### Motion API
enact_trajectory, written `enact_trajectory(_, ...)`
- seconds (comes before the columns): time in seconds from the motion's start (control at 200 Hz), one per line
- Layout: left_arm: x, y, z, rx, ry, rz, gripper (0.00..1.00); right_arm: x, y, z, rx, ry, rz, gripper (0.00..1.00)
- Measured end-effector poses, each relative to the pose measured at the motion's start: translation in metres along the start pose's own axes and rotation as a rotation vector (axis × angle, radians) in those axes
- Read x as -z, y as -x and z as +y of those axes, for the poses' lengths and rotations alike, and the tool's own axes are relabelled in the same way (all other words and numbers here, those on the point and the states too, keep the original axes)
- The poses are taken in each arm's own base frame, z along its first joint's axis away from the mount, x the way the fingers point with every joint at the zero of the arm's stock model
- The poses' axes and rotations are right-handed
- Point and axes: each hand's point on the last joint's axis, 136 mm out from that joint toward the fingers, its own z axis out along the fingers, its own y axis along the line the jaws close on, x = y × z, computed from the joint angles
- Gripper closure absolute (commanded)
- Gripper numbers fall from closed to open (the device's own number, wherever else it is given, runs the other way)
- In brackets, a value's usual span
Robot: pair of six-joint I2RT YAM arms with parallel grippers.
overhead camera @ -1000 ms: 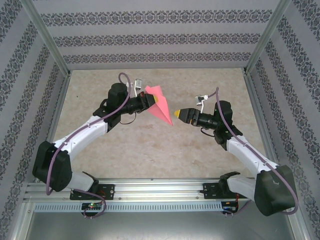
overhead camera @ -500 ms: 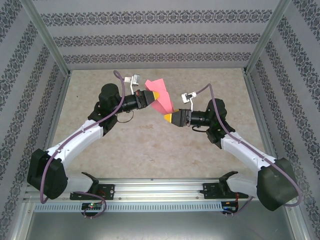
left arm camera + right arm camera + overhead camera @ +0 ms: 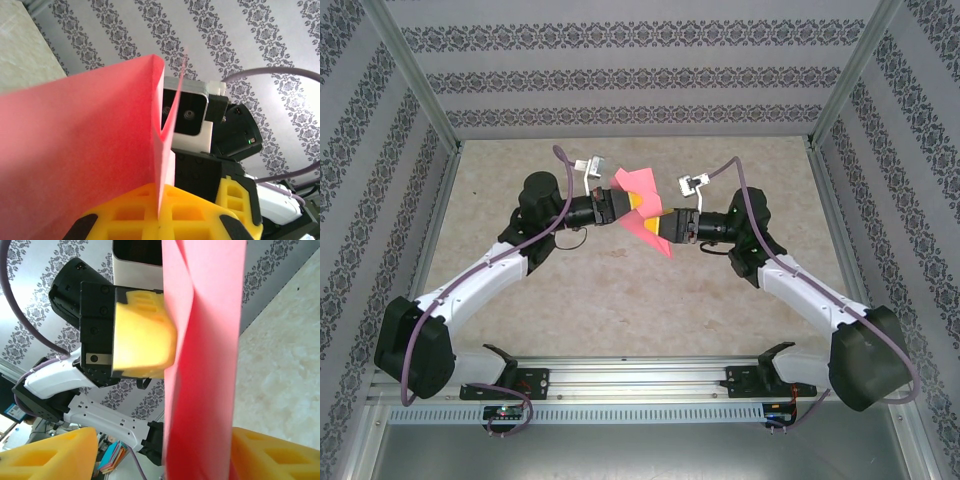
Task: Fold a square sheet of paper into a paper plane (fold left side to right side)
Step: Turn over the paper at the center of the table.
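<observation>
Paper plane (image 3: 638,182): pink-red, folded to a pointed shape and held off the table (image 3: 620,290), between the two grippers. Left gripper (image 3: 633,203): its yellow fingers (image 3: 125,220) are pressed together on the plane's lower edge. In the left wrist view the sheet rises from the pinch, with a flap standing up along the crease. Right gripper (image 3: 665,230): its fingers (image 3: 55,455) are spread, one on each side of the plane. The paper runs up through the gap. It lies against or just beside one finger, and the other stands clear of it. The plane's pointed end juts past the right fingers on the near side. A left finger (image 3: 145,335) touches the paper just beyond the right fingers.
</observation>
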Motion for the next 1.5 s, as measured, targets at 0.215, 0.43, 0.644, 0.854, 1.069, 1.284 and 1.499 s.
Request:
enact_trajectory(0.215,-0.004,-0.006,0.006,0.014,0.001,0.024,0.96,-0.005,-0.006,-0.007,-0.025,-0.004,0.022,0.52)
enact_trajectory(0.43,-0.007,-0.011,0.015,0.034,0.01,0.043,0.95,-0.005,-0.009,-0.011,-0.038,-0.015,0.031,0.67)
enact_trajectory(0.644,-0.008,-0.013,0.018,0.039,0.013,0.048,0.91,-0.005,-0.014,-0.017,-0.043,-0.035,0.048,0.8)
enact_trajectory(0.854,-0.008,-0.014,0.022,0.02,0.026,0.054,0.56,-0.004,-0.022,-0.027,-0.058,-0.07,0.07,0.9)
enact_trajectory(1.069,0.01,-0.021,0.052,0.025,0.231,0.032,0.32,-0.001,-0.034,-0.046,-0.074,-0.16,0.11,0.97)
enact_trajectory(1.284,0.06,-0.012,0.069,-0.054,0.53,-0.083,0.28,0.008,-0.04,-0.07,-0.043,-0.34,0.156,1.0)
enact_trajectory(1.499,0.109,-0.008,0.082,-0.093,0.77,-0.203,0.27,0.013,-0.052,-0.101,0.035,-0.638,0.262,1.0)
